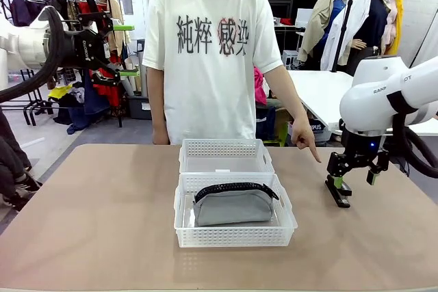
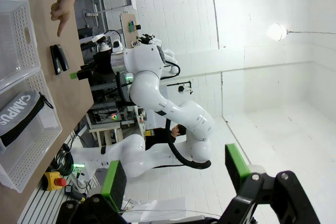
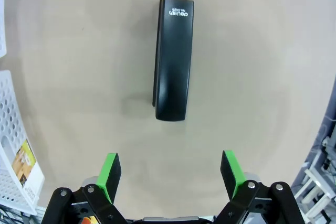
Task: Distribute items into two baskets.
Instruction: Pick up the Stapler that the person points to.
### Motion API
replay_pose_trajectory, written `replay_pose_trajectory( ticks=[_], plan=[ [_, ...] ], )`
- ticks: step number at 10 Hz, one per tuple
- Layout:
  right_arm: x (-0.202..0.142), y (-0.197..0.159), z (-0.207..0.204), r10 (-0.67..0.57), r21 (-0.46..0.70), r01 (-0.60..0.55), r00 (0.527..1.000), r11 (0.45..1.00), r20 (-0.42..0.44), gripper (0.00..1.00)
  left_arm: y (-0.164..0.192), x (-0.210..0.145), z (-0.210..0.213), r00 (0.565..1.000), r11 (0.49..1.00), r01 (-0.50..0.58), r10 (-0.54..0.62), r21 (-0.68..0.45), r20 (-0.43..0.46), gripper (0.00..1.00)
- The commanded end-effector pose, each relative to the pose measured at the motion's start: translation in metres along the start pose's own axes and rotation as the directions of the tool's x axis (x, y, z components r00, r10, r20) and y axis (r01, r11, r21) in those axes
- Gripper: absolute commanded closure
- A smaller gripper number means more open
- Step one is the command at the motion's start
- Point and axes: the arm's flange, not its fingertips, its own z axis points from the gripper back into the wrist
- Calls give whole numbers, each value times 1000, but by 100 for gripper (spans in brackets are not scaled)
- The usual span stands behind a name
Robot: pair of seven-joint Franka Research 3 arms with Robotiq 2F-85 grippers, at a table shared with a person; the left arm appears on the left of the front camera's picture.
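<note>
In the front view, your left gripper [image 1: 120, 49] hangs high at the left, jaws spread, nothing in them. Your right gripper [image 1: 353, 180], also spread wide, sits low just over the stapler [image 1: 339, 197], which lies on the table [image 1: 102, 203] right of the baskets. A person's hand [image 1: 304, 138] points down near it. The pouch [image 1: 233, 204] lies in the near basket [image 1: 233, 237], against the far basket [image 1: 226, 148].

In the left wrist view, the pouch shows in its basket, with the stapler well beyond.

In the right wrist view, the stapler lies flat ahead of the parted fingers, apart from both.

The pouch [image 1: 233, 206] lies in the near basket [image 1: 233, 236] (the far basket [image 1: 226, 148] touches it behind); the stapler [image 1: 337, 196] lies on the table [image 1: 102, 217], right of both.
</note>
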Motion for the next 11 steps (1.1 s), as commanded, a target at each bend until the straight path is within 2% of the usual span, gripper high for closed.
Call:
replay_pose_trajectory(
  ticks=[1,3,8,11],
  plan=[
    [13,5,-6,-42,-1,42,998,999,43,0,-3,-4,1,1000,1000,-6,6,-5,-6,0],
    [28,10,-16,-57,-9,58,996,998,68,0,-3,-4,1,1000,1000,-6,6,-5,-6,0],
    [61,6,-34,-99,-20,100,994,995,44,0,-3,-4,1,1000,1000,-6,6,-5,-6,0],
    [67,-5,-39,-137,-13,137,990,990,22,0,-3,-4,1,1000,1000,-6,6,-5,-6,0]
  ],
)
